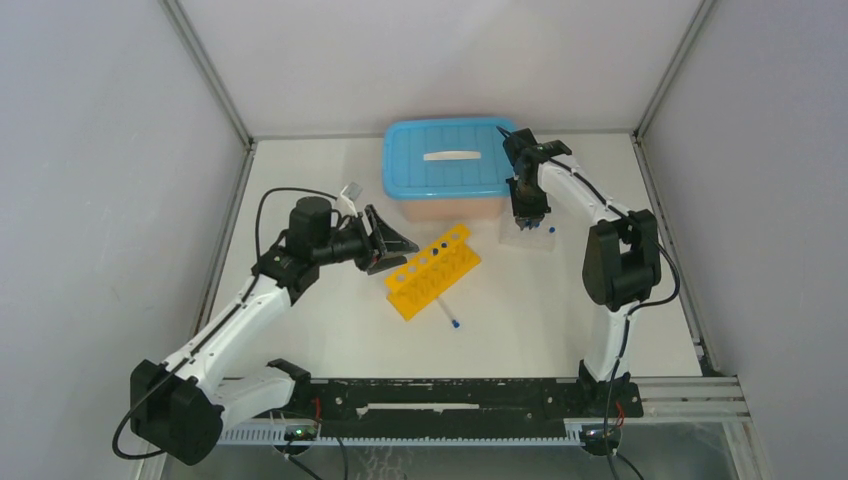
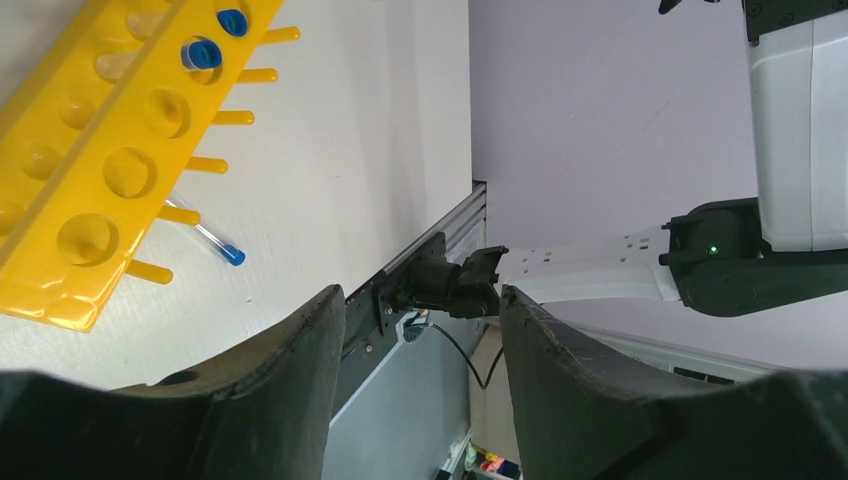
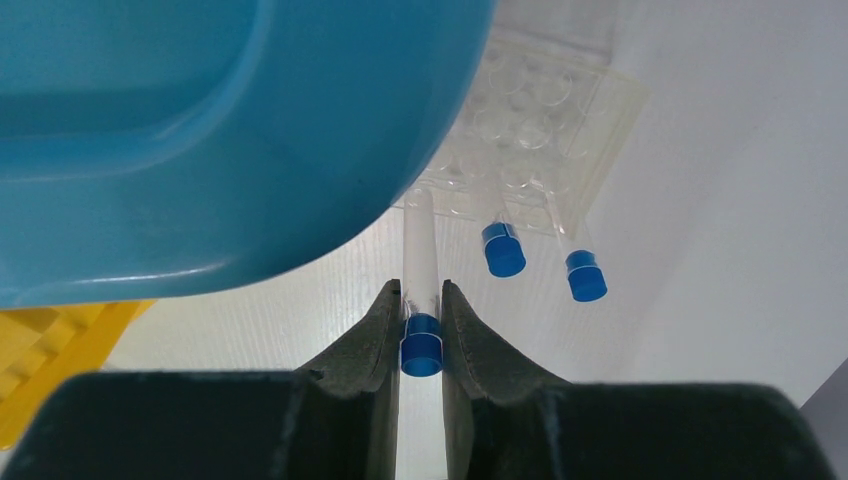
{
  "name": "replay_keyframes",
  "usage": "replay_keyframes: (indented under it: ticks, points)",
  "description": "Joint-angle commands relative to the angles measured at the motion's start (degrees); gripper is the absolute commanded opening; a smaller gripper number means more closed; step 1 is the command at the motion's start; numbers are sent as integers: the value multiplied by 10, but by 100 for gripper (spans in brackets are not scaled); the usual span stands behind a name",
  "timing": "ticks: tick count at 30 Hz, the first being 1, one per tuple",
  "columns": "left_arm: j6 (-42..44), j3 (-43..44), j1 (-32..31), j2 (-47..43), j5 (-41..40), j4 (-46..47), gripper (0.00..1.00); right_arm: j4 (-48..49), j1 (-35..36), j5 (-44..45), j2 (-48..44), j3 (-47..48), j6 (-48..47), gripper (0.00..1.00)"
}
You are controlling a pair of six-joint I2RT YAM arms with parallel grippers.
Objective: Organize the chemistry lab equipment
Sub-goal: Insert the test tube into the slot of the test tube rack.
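Tube (image 3: 420,285) in right fingers (image 3: 366,350) beside edge of blue lid (image 3: 200,130).

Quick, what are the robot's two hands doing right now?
Left hand: open, empty.
Right hand: closed on a tube.

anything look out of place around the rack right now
Yes. A loose tube lies flat just in front of the rack, not in any hole. Two tubes stand upright in the clear rack.
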Motion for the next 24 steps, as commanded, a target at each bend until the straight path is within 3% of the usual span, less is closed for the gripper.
replay_keyframes:
  ticks: [1,24]
  points:
    - [18,44,7,4,20,21,62,16,-7,1,3,11,-7,15]
    - [17,49,13,17,33,32,62,25,-10,-9,4,-19,-3,14]
